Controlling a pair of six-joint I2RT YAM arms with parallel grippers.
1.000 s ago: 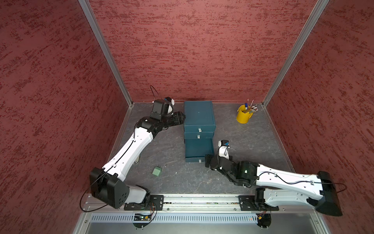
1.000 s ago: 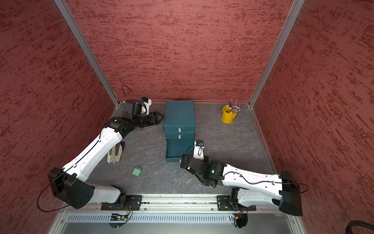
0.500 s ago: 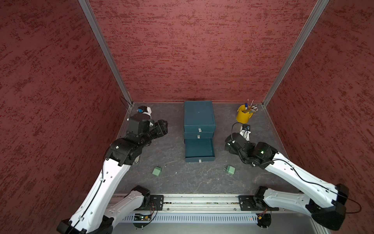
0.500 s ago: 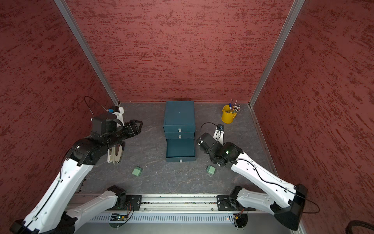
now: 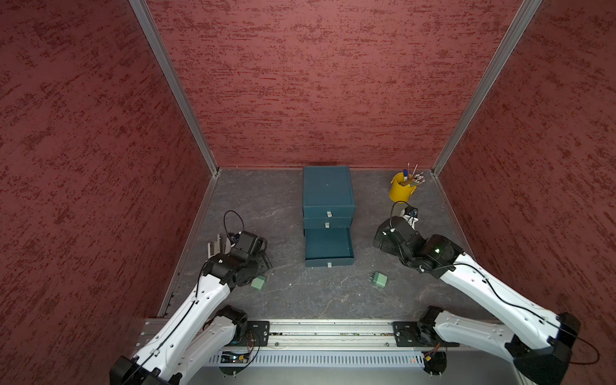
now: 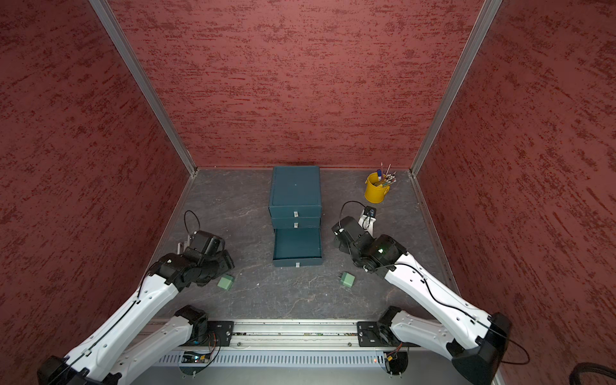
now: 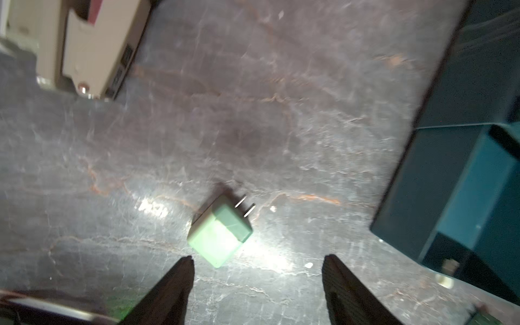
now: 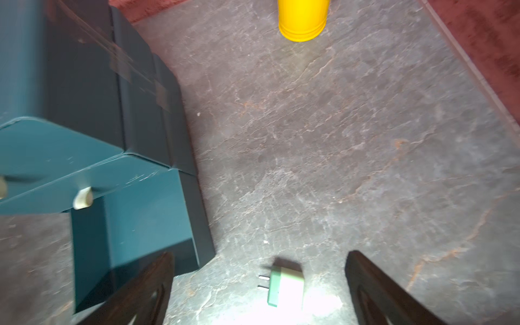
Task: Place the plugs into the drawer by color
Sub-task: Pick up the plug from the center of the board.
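Note:
The dark teal drawer chest [image 5: 328, 193] stands at the back middle, its bottom drawer [image 5: 329, 246] pulled out and showing no plug inside. Two sage green plugs lie on the floor in both top views: one front left [image 5: 259, 282], one front right [image 5: 379, 279]. My left gripper [image 7: 257, 257] is open just above and behind the left plug [image 7: 219, 236], nothing between its fingers. My right gripper [image 8: 260, 253] is open above the floor right of the open drawer. The right plug [image 8: 285, 284] lies on its side under it, untouched.
A yellow pen bucket [image 5: 401, 191] stands at the back right, behind the right arm. A beige slotted object [image 5: 218, 246] leans by the left wall, close behind the left wrist. Red walls close three sides, and a metal rail [image 5: 330, 333] runs along the front.
The left arm pulled back from beside the chest to the front left plug, its jaws widening. The right arm swung from the drawer front to the right, uncovering the right plug.

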